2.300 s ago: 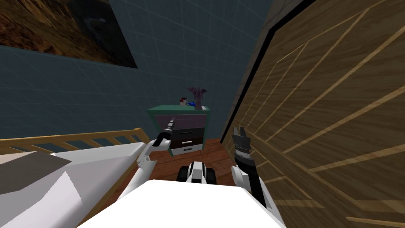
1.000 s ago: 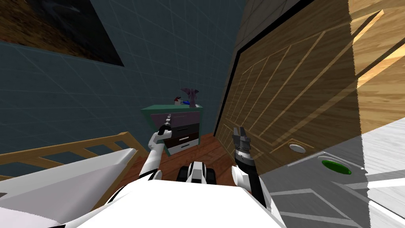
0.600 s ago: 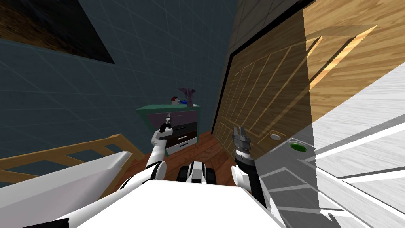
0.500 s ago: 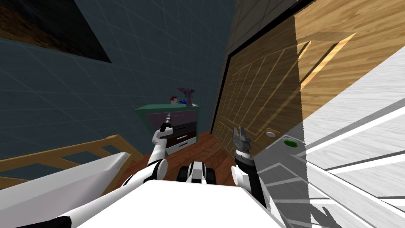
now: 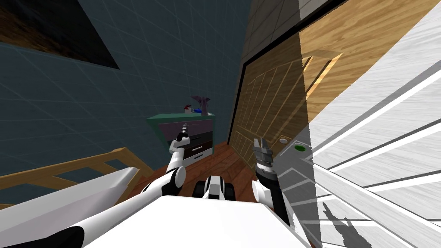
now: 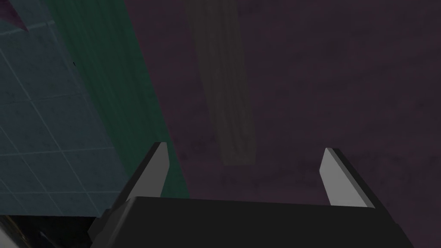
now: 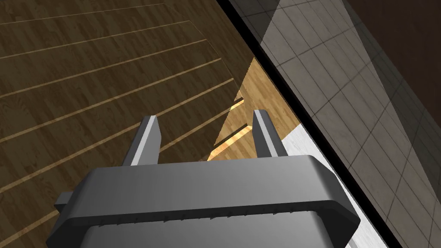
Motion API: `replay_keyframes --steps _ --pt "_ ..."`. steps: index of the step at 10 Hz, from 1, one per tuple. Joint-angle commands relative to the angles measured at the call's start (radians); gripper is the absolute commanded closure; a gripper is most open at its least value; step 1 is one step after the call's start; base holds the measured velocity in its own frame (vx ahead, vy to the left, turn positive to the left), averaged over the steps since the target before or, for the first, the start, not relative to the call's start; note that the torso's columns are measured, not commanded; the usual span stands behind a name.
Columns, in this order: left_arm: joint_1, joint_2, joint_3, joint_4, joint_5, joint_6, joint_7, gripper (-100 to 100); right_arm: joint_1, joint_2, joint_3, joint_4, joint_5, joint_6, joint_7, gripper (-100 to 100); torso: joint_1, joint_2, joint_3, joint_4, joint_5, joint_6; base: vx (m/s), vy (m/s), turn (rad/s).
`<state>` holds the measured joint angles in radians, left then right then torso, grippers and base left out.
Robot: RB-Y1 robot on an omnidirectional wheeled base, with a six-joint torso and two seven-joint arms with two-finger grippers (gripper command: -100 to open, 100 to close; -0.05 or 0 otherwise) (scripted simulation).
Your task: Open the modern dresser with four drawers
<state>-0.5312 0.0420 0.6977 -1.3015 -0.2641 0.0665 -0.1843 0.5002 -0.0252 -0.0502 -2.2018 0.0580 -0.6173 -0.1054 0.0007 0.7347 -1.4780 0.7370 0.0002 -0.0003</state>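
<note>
- Green-framed dresser stands at 12 o'clock against the dark blue tiled wall. It has a purple-grey drawer front on top, darker ones beneath and a white one lowest, and all look flush with the frame.
- Left hand is open and empty, its fingers spread wide, close up to the top drawer front.
- A dull bar handle runs across that front, and its near end lies between the fingertips. Whether they touch it cannot be told.
- Right hand is raised at 1 o'clock, its fingers apart and holding nothing, beside the wooden door at 2 o'clock.
- A purple ornament stands on the dresser's top.
- A bed with a wooden rail lies at 9 o'clock, on a reddish wood floor.
</note>
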Motion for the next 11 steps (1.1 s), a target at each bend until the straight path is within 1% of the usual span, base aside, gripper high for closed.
replay_keyframes --steps 1,2,3,4,5,6,7,8,9,10,11 --pt "0.071 0.013 -0.066 -0.072 0.019 0.015 0.023 100 0.001 0.000 0.000 0.000 0.000 0.000 0.000 0 0.001 -0.006 -0.003 -0.001 0.000 -0.002 0.170 -0.004 0.189" --pt "0.108 0.024 -0.103 -0.110 0.037 0.029 0.045 100 0.001 0.000 0.000 0.000 0.000 0.000 0.000 0 0.000 -0.005 -0.003 -0.002 0.000 0.001 0.167 -0.016 0.281" --pt "0.139 0.024 -0.133 -0.141 0.037 0.029 0.045 100 0.001 0.000 0.000 0.000 0.000 0.000 0.000 0 -0.001 -0.001 -0.001 0.000 0.000 0.000 0.132 -0.007 0.157" --pt "0.154 0.024 -0.137 -0.158 0.037 0.029 0.045 100 0.000 0.000 0.000 0.000 0.000 0.000 0.000 0 0.000 0.005 0.003 0.001 0.000 0.001 0.061 0.000 0.001" --pt "0.196 0.035 -0.181 -0.199 0.055 0.044 0.068 100 0.000 0.000 0.000 0.000 0.000 0.000 0.000 0 0.000 0.006 0.004 0.002 0.000 0.003 0.108 0.008 0.318" --pt "0.224 0.035 -0.207 -0.232 0.055 0.044 0.068 100 0.000 0.000 0.000 0.000 0.000 0.000 0.000 0 0.001 0.002 0.001 0.001 0.000 0.000 0.122 -0.007 0.149" --pt "0.236 0.035 -0.207 -0.244 0.055 0.044 0.068 100 0.000 0.000 0.000 0.000 0.000 0.000 0.000 0 -0.001 0.001 0.000 0.000 0.000 0.002 0.058 -0.014 -0.032" --pt "0.274 0.046 -0.252 -0.285 0.074 0.058 0.091 100 0.000 0.000 0.000 0.000 0.000 0.000 0.000 0 -0.002 0.003 0.002 0.001 0.000 0.002 0.112 -0.016 0.352" --pt "0.304 0.046 -0.278 -0.313 0.074 0.058 0.091 100 0.001 0.000 0.000 0.000 0.000 0.000 0.000 0 -0.001 0.000 0.000 0.000 0.000 0.000 0.132 -0.023 0.163" --pt "0.318 0.046 -0.278 -0.330 0.074 0.058 0.091 100 0.000 0.000 0.000 0.000 0.000 0.000 0.000 0 -0.001 0.000 0.000 0.000 0.000 0.002 0.061 -0.012 -0.062" --pt "0.360 0.057 -0.323 -0.367 0.092 0.073 0.113 100 0.000 0.000 0.000 0.000 0.000 0.000 0.000 0 -0.001 0.005 0.002 0.001 0.000 0.001 0.083 -0.020 0.254"
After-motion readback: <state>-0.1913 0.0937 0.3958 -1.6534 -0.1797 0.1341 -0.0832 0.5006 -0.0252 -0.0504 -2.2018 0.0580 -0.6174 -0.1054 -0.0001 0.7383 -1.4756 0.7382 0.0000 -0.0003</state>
